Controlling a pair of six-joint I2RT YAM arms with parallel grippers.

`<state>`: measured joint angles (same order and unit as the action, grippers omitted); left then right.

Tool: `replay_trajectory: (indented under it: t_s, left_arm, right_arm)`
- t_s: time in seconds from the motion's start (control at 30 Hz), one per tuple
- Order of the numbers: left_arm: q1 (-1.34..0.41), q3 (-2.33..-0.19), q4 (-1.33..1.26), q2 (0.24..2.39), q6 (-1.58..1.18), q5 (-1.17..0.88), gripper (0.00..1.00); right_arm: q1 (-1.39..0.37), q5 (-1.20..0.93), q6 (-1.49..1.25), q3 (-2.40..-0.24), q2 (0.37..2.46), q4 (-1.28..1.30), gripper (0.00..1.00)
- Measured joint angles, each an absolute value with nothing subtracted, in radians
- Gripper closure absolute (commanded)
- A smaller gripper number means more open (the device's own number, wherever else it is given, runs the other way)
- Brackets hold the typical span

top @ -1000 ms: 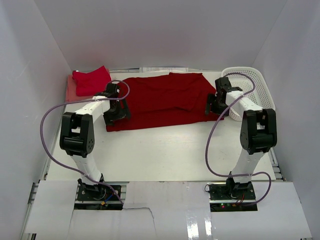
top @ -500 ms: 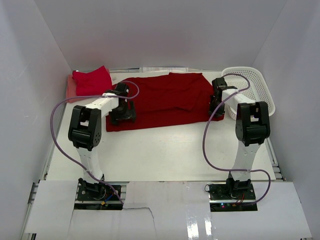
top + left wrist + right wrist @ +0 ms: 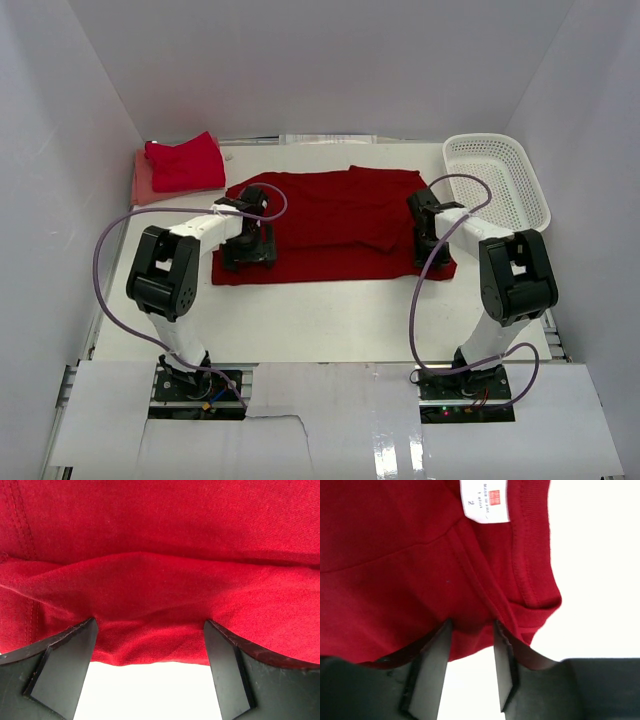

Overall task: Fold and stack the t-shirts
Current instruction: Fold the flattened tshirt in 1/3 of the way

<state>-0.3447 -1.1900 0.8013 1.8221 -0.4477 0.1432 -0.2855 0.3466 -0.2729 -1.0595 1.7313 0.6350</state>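
Right hand [image 3: 470,630] first: its fingers are drawn in on a fold at the shirt's [image 3: 340,215] edge, just below the collar and the label [image 3: 485,500]. I judge it not yet clamped on the cloth, the fold only lying between the fingers. Left hand [image 3: 150,625] has its fingers spread wide apart, straddling the near hem at the other end. Cloth bulges between them but nothing is pinched. The shirt itself lies spread out, deep red, across the middle of the surface [image 3: 330,310], with one hand at each end. The stack [image 3: 185,162] sits in the far left corner, a folded red one on a pink one, and the basket [image 3: 500,180] stands near the shirt's right end. My worry is the hold: neither end is held yet. If I lift or pull with only the right closed, the free end will drag and the cloth will skew or bunch, so the fold comes out crooked. A shallow grip by the collar could also slip off under the shirt's own weight. On the left, closing where the hem is rumpled may catch only the top layer, or just a wrinkle, and the layers would come apart on the lift. I'd also watch the right arm's cable [image 3: 415,300] hanging close to the cloth, since a sweep toward the stack could snag it.
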Motion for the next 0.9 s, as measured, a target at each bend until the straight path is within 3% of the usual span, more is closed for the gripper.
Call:
replay_trajectory:
  t_s: [0.27, 0.5, 0.7, 0.9]
  left_arm:
    - [-0.366, -1.093, 0.873, 1.735, -0.492, 0.197, 0.02]
    - [-0.366, -1.065, 0.942, 1.703, -0.540, 0.258, 0.02]
    - [-0.365, -1.126, 1.004, 1.650, -0.559, 0.279, 0.02]
    - [-0.389, -1.289, 0.985, 1.618, -0.567, 0.223, 0.02]
  right_arm:
    - [-0.368, 0.460, -0.347, -1.035, 1.710, 0.807, 0.38]
    - [-0.404, 0.521, -0.435, -1.024, 1.633, 0.955, 0.33]
    - [-0.455, 0.519, -0.439, -1.170, 1.511, 0.993, 0.32]
    - [-0.535, 0.329, -0.395, -1.187, 1.466, 0.830, 0.39]
